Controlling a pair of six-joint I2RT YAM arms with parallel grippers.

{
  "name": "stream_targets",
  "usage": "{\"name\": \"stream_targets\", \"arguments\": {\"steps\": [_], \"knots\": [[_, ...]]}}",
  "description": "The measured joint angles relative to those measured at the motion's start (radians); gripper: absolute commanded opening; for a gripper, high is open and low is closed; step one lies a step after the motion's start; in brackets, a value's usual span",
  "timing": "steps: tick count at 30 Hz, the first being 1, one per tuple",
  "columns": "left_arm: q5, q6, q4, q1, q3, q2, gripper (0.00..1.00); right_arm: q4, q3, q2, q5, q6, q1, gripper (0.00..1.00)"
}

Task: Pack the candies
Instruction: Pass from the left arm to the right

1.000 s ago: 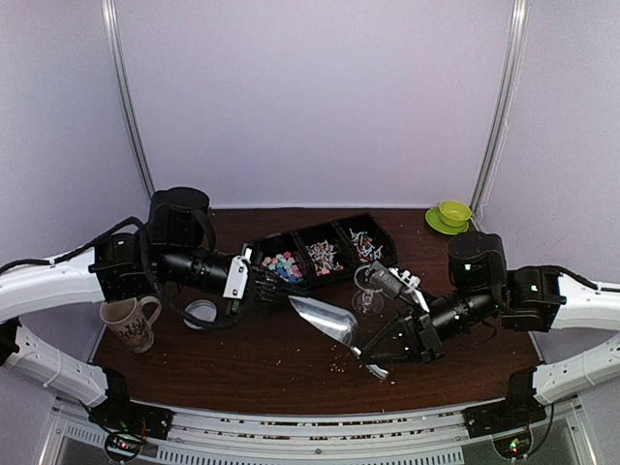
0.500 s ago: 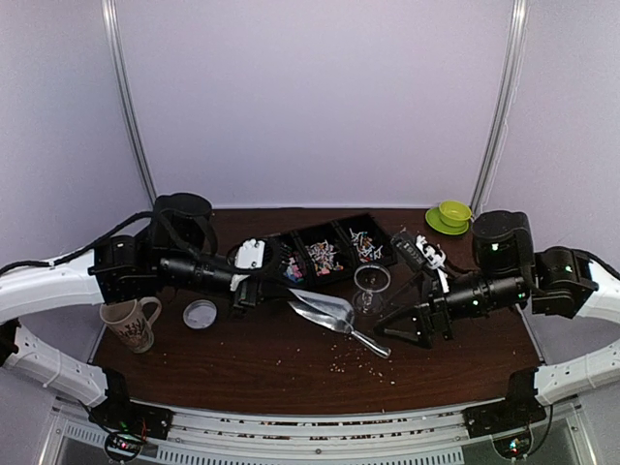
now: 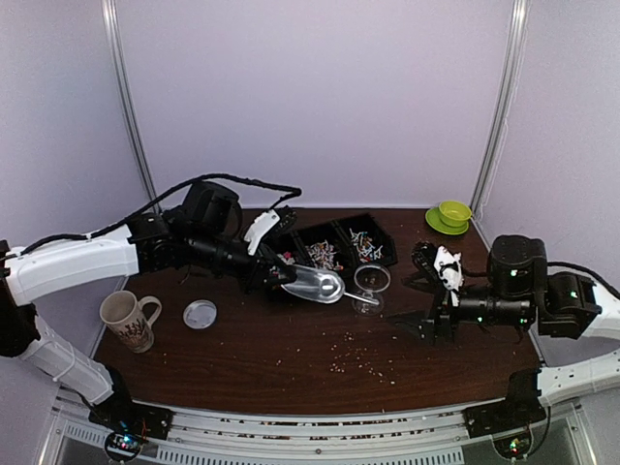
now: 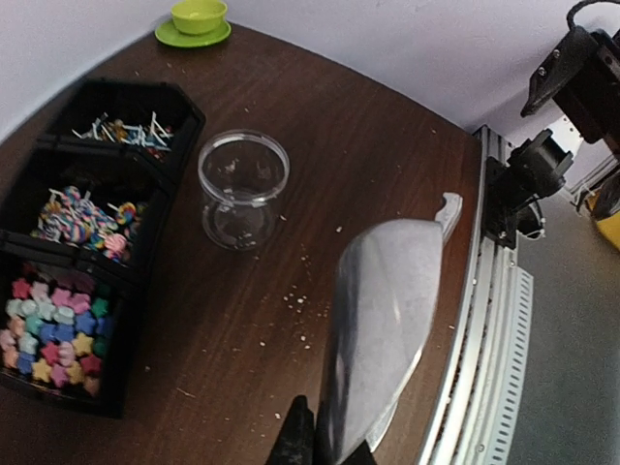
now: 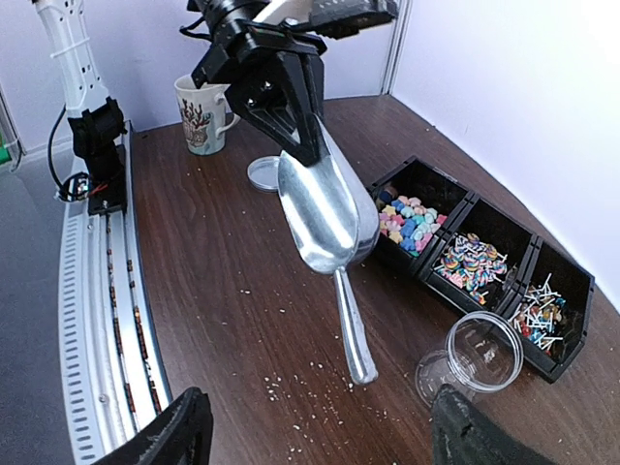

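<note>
Far left of the clear jar [image 3: 372, 280] stands a mug [image 3: 128, 320], then a round lid [image 3: 200, 313] lying flat. Closer to the jar, the left gripper [image 5: 298, 143] pinches the bowl end of a metal scoop [image 3: 318, 284], held up in the air with its handle toward the jar. Behind and left of the jar, the candies [image 4: 53, 325] fill a black three-bin tray [image 4: 118, 349]. Right of the jar, the right gripper [image 5: 318, 395] hangs spread, with nothing between its fingers.

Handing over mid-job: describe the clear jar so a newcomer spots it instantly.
On the brown table, find the black three-compartment tray near the back. The clear jar stands upright just in front of its right end, the compartment of stick candies. It is the only see-through container: the mug at left is printed, the cup at the back right is green.
</note>
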Motion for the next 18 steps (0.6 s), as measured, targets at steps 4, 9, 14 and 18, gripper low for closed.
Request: {"name": "stream_targets", "arguments": {"steps": [4,9,14,18], "knots": [[0.13,-0.074,0.01,0.018,-0.006,0.066,0.0,0.114,-0.096,-0.019,0.029,-0.113,0.026,0.75],[0.294,-0.149,0.072,0.028,-0.034,0.11,0.0,0.213,-0.112,0.047,0.088,-0.238,0.074,0.69],[0.415,-0.226,0.138,0.039,-0.047,0.152,0.0,0.256,-0.105,0.164,0.207,-0.328,0.132,0.63],[0.467,-0.259,0.159,0.039,-0.047,0.175,0.0,0.267,-0.103,0.216,0.286,-0.368,0.163,0.46]]}}
